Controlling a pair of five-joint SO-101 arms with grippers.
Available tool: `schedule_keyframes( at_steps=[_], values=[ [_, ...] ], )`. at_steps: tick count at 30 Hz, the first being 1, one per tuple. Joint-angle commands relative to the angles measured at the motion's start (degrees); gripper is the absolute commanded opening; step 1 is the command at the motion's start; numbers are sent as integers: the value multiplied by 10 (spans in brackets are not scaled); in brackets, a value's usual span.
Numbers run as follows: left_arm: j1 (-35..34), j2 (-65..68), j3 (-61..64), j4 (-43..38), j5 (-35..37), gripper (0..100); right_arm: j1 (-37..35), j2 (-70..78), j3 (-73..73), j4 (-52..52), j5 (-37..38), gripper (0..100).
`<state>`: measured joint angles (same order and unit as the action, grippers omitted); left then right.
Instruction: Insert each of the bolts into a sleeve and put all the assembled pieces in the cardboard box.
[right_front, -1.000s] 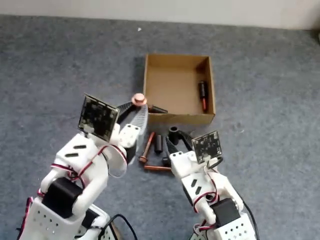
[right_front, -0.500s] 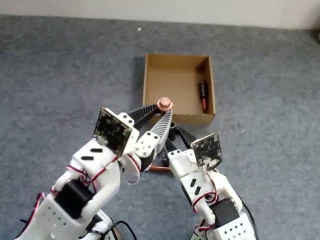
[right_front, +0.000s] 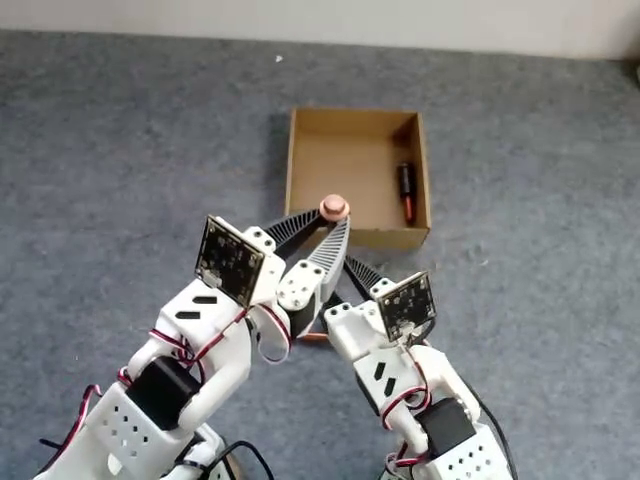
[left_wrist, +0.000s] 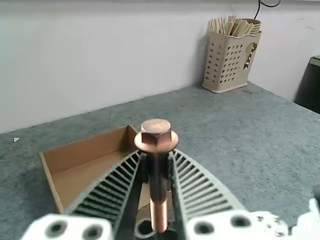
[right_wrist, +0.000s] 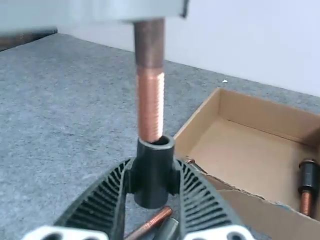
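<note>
My left gripper (left_wrist: 156, 165) is shut on a copper bolt (left_wrist: 156, 175), held upright with its hex head (right_front: 333, 208) on top, just in front of the cardboard box (right_front: 300, 170). My right gripper (right_wrist: 152, 172) is shut on a black sleeve (right_wrist: 154, 170), held upright right under the bolt. The bolt's threaded tip (right_wrist: 150, 112) sits at the sleeve's mouth and just enters it. One assembled bolt and sleeve (right_front: 405, 190) lies in the box, against its right wall, seen also as assembled piece (right_wrist: 306, 187).
A loose copper bolt (right_wrist: 150, 224) lies on the grey carpet below the sleeve, its end showing as bolt (right_front: 312, 337) between the arms. A beige basket of sticks (left_wrist: 231, 50) stands far off by the wall.
The left arm swung right with the bolt, from the box's front left corner to above the right gripper's sleeve. The right gripper rose slightly toward it.
</note>
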<state>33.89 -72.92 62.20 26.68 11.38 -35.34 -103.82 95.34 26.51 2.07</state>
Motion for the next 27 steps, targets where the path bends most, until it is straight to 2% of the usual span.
schedule_keyframes(
  at_steps=[1,6,17,22,27],
  values=[
    [-33,-7,5,-24,8,6,-7,-9,-5,-21,5,5],
    [-34,-6,44,-69,8,6,-7,-10,-6,-21,5,5],
    [-24,-6,60,-69,8,6,-3,-10,-6,-21,6,5],
    [-3,-10,86,-69,5,11,2,-15,-6,-21,49,5],
    [0,-10,79,-4,5,129,34,-15,-6,-21,48,5]
  ],
)
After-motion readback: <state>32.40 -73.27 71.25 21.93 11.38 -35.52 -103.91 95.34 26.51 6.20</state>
